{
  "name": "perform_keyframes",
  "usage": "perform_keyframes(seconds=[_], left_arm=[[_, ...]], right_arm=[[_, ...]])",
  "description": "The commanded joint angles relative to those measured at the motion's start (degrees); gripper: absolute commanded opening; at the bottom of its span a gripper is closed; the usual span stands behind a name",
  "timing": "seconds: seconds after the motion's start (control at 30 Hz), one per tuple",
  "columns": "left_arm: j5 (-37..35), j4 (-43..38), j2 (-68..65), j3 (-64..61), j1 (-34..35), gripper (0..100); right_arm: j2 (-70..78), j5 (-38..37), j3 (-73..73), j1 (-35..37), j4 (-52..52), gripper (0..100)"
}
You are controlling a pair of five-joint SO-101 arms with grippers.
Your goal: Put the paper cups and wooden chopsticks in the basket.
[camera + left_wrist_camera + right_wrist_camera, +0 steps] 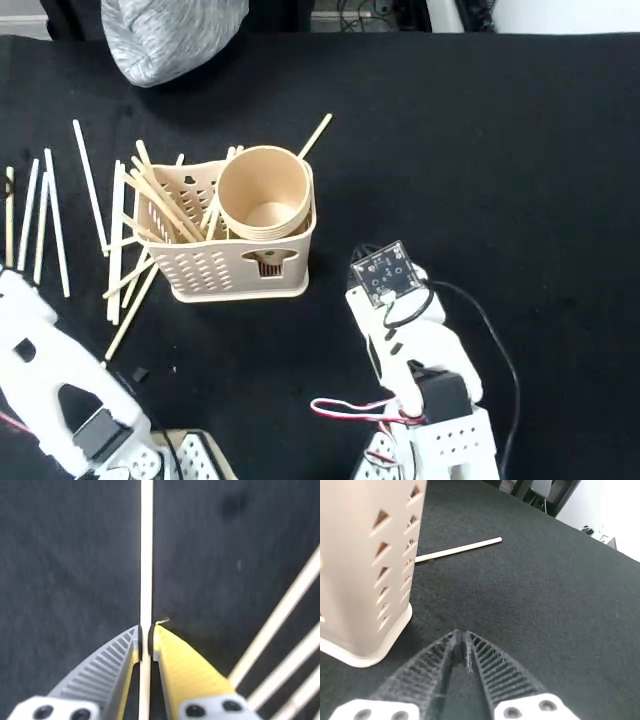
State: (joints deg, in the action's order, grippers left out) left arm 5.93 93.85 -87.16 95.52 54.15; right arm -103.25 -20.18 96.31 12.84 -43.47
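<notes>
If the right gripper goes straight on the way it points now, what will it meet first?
Likely the chopstick lying across its line past the basket, which stands off to one side. The right gripper may tilt down and touch the table sooner; depth is unclear.

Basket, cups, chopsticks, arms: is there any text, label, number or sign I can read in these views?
None readable: no words or numbers anywhere.
basket: only punched holes and a front cutout, no print.
paper cup, chopstick: plain.
circuit board: markings too small to read.
</notes>
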Motion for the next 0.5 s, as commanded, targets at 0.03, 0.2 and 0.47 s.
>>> perform_keyframes(seconds=[0.03,0.2,0.47], left_arm=[[-0.09,6.95,5.63,-0.4,-2.24,3],[0.0,6.95,13.89,-0.4,-3.03,3],[0.0,7.03,23.74,-0.57,-4.79,3]], right_arm=[[-5.05,-0.35,-1.27,-0.79,-0.09,1.5],[-5.05,-0.35,-1.27,-0.79,-0.09,1.5],[-5.05,-0.35,-1.27,-0.79,-0.09,1.5]])
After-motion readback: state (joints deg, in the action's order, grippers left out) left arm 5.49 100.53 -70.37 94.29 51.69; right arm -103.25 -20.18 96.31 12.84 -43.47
